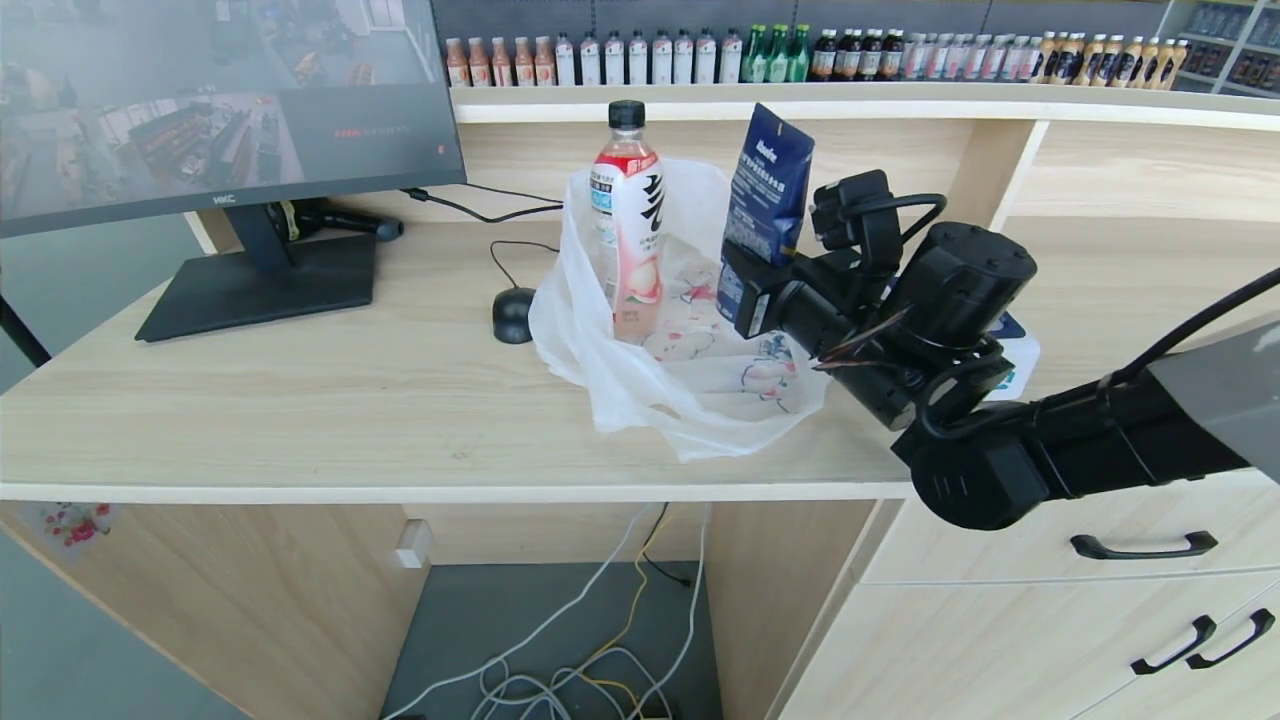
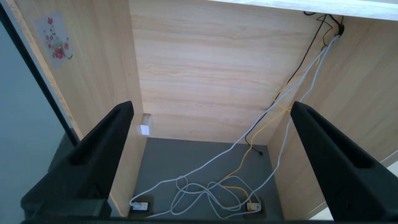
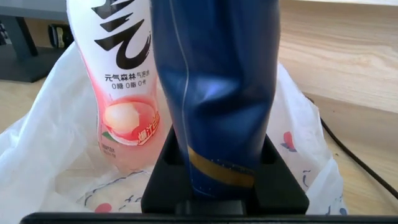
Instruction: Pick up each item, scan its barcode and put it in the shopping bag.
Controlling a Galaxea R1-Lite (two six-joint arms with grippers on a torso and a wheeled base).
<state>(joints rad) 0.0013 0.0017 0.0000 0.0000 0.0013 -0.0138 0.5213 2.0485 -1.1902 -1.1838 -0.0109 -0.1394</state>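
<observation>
Pale wood forms the table, and a long row of drink bottles is lined up on the raised shelf behind its far edge. A blue pouch is held upright by its lower end in the right gripper, whose jaws are clamped against the two sides of the pouch. It is held over the right part of a white plastic shopping bag. The bag lies open around the middle of the table, and its crumpled front is spread toward the front edge. A pink-labelled bottle with a black cap is seen standing upright inside the bag at its left side, near the pouch but apart from it.

A black mouse is placed on the table just beside the bag's left side, with its cord running toward the far edge. A monitor on a flat black stand is set at the far left corner.

The left gripper is held in front of the table, facing the opening under the tabletop. Its jaws are spread wide with nothing between them, and loose cables are seen on the grey floor beneath. Drawers with black handles are fitted under the table's right end.
</observation>
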